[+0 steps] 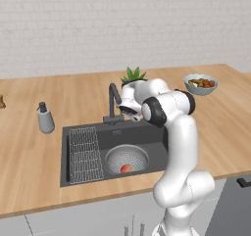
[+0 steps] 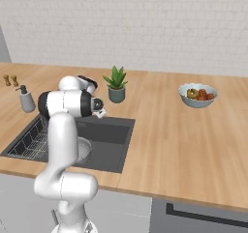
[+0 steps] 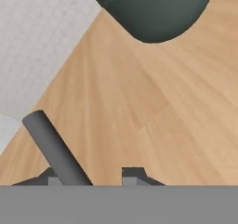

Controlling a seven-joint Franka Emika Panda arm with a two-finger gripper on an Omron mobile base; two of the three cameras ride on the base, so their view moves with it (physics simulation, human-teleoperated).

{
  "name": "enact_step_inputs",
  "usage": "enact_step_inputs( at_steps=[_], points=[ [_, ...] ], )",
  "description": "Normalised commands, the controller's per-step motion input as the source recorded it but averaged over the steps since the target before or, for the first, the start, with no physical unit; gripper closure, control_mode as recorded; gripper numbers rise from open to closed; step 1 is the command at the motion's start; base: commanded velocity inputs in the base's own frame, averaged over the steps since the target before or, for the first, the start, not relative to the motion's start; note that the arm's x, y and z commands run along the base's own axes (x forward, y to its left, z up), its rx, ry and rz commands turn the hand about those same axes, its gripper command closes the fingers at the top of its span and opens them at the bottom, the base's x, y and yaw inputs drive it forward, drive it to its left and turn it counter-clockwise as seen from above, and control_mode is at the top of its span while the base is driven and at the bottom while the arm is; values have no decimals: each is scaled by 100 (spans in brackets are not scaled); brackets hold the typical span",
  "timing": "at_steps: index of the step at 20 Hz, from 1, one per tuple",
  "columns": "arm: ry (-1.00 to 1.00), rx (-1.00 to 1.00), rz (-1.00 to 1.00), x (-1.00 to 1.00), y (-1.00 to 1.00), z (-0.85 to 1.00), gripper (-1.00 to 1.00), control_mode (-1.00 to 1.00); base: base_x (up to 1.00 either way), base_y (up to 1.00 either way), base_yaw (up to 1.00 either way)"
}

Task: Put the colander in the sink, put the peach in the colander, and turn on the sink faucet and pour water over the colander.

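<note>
The tool hung at the sink faucet, just beside its gooseneck on the side toward the potted plant, above the back edge of the sink. In the hand view a dark grey bar, apparently part of the faucet, rose at a slant between the two finger tips, close to one of them, but whether the pads touched it could not be told, nor whether the jaws stood apart or clamped on it. The plant's dark round pot lay beyond, at the top of that view.

The colander sat in the sink below and forward of the faucet, toward the front wall of the basin, with the peach lying inside it at its near side. Both were well below the tool and apart from it. A wire rack lay along the side of the sink away from the plant.

The sink was set into a light wooden table. A grey soap bottle stood on the table beyond the rack side of the sink, well apart from the faucet. A pale bowl of fruit stood farther along, past the plant from the faucet. Behind the table ran a white brick wall.
</note>
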Motion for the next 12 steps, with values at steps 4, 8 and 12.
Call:
enact_step_inputs(
  at_steps=[4, 8, 12],
  points=[
    [0, 0, -6, -42, -100, -14, 100, -100, 0, 0, 0],
    [0, 2, -8, -43, -100, -13, 100, -100, 0, 0, 0],
    [0, 4, -7, -45, -100, -11, 100, -100, 0, 0, 0]
  ],
)
